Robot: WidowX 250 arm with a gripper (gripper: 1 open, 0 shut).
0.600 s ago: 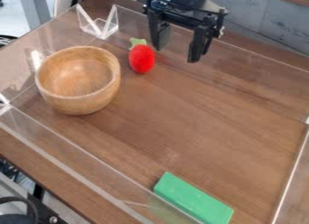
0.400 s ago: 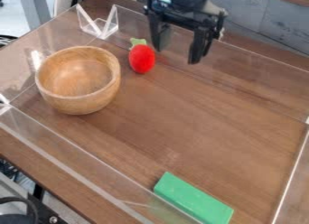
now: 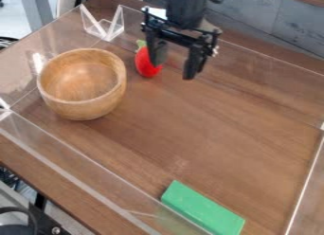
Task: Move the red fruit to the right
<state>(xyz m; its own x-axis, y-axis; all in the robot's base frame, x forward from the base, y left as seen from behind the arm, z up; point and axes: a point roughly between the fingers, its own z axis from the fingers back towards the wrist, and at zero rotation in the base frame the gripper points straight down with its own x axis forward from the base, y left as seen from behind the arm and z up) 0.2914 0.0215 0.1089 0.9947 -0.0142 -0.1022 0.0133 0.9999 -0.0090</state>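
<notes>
Red fruit point(image 3: 148, 62) sits on the wooden table point(image 3: 215, 125) toward twelve o'clock, just at three o'clock of the wooden bowl point(image 3: 81, 83). The gripper point(image 3: 173, 57) hangs over it with jaws spread wide, one finger crossing in front of the fruit, gripping nothing. A flat green block point(image 3: 203, 208) lies near five o'clock.

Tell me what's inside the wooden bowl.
The bowl looks empty: only its bare wooden inside shows. The near wall hides a sliver of the floor. The red fruit sits outside it, on the table by the gripper's open jaws.
</notes>
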